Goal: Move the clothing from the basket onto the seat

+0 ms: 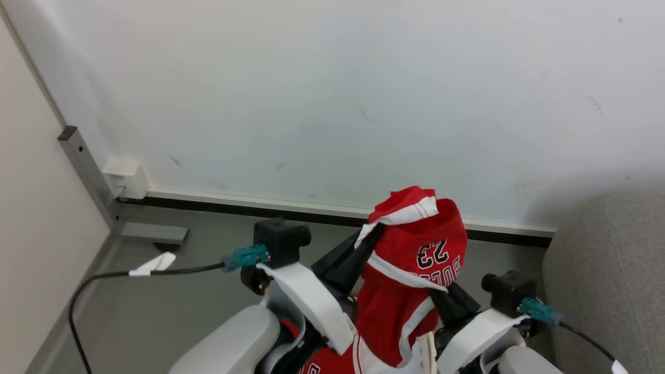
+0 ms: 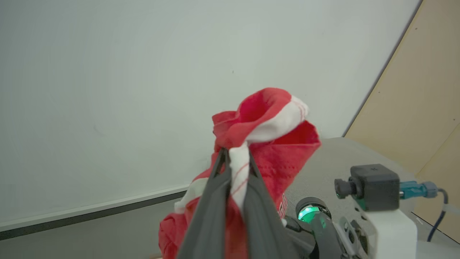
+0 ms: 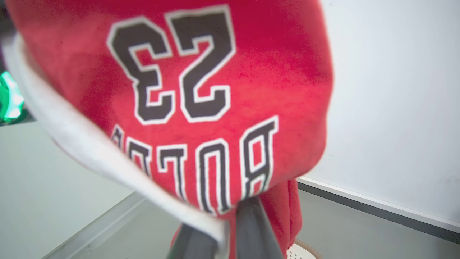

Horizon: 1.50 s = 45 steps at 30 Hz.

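Note:
The clothing point(image 1: 415, 244) is a red jersey with white trim and upside-down black "23" and "BULLS" print, held up in the air in front of the wall. My left gripper point(image 1: 376, 228) is shut on its white-striped trim point(image 2: 239, 169), with the cloth bunched above the fingertips. My right gripper point(image 1: 441, 293) sits lower right, shut on the jersey's lower fold; in the right wrist view the cloth point(image 3: 201, 72) drapes over its fingers point(image 3: 251, 230). More red fabric hangs down between my forearms. The grey seat point(image 1: 608, 270) stands at the right. A sliver of the basket point(image 3: 300, 250) shows below the jersey.
A pale wall with a dark baseboard point(image 1: 322, 210) runs behind. At the left corner are a metal post point(image 1: 85, 171) and a white wall box point(image 1: 124, 179). A black cable point(image 1: 130, 272) trails from my left wrist over the grey floor.

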Available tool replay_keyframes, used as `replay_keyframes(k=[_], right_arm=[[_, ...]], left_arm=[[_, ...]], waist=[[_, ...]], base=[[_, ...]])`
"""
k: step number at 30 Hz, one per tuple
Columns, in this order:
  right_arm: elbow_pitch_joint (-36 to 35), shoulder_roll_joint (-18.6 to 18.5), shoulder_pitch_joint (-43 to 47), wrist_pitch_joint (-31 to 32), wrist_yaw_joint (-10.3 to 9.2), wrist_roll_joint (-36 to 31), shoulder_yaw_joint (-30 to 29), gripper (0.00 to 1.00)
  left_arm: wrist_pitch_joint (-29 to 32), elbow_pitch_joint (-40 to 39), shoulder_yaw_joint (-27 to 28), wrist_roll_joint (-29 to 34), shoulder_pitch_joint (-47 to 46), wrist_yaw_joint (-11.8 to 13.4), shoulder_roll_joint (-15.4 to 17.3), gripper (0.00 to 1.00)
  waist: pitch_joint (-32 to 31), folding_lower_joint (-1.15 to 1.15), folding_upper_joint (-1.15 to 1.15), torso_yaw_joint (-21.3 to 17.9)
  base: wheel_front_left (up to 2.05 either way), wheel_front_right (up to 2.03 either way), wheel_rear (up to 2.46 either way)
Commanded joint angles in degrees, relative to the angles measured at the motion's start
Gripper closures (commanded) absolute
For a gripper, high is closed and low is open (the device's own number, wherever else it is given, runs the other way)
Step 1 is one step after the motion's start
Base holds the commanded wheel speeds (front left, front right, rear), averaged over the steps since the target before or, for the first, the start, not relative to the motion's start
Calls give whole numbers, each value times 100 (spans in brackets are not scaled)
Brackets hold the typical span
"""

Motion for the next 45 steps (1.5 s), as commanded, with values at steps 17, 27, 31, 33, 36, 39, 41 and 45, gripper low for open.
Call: replay_keyframes(k=[17, 27, 31, 33, 36, 39, 41, 45], right_arm=[[-786, -507, 252, 3, -12, -520, -1314, 100], [-981, -850, 349, 2, -12, -649, -1676, 100], [-1100, -935, 399, 2, -12, -672, -1805, 100], [-1190, -956, 451, 2, -12, -706, -1862, 100], [-1289, -978, 538, 3, -12, -766, -1942, 100], [-1376, -989, 596, 2, -12, -800, -1994, 100], [-1414, -994, 628, 2, -12, -810, -2014, 100], [-1461, -999, 662, 2, -12, -824, -2077, 100]], left_arm=[[-99, -164, -371, -23, 511, -94, -69, 0], [-294, -175, -417, 205, 439, -49, 36, 0], [-388, -73, -444, 365, 379, -58, 92, 0], [-443, 20, -457, 437, 367, -46, 112, 0], [-523, 154, -477, 524, 335, -60, 132, 0], [-611, 265, -506, 714, 277, -56, 152, 0], [-669, 326, -497, 787, 271, -53, 132, 0], [-716, 429, -488, 863, 247, -58, 93, 0]], waist=[[107, 0, 0, -1122], [248, 0, 0, -2174], [315, 0, 0, -2543], [345, 0, 0, -2714], [385, 0, 0, -2937], [423, 0, 0, -3113], [440, 0, 0, -3201], [472, 0, 0, -3303]], base=[[0, 0, 0], [0, 0, 0], [0, 0, 0], [0, 0, 0], [0, 0, 0], [0, 0, 0], [0, 0, 0], [0, 0, 0]])
